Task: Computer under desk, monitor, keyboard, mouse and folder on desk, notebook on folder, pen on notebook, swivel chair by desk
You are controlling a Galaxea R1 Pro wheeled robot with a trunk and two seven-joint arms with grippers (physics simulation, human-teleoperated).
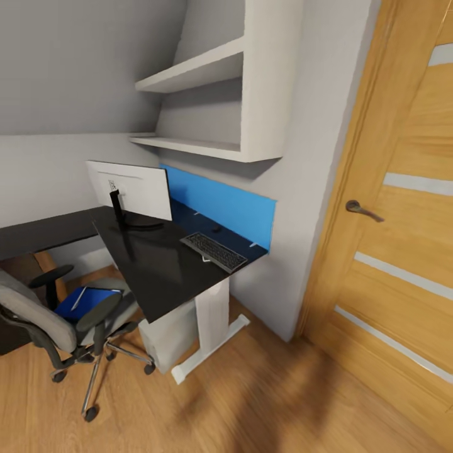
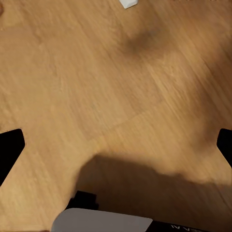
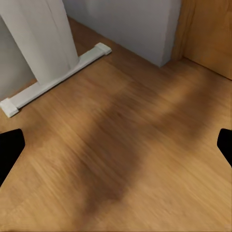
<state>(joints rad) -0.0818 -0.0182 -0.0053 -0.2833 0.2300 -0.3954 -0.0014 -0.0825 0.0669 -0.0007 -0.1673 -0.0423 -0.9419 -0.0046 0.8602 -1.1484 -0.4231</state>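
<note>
Folder [image 1: 88, 301] on swivel chair [image 1: 44, 318]

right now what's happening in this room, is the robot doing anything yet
Nothing is being handled. Both wrist views look down at bare wood floor, each pincer open with its fingertips at the picture's edges. The head view faces the desk, where the monitor and the keyboard already sit. The blue folder lies on the swivel chair with a thin white pen on it. The white computer stands under the desk.
</note>
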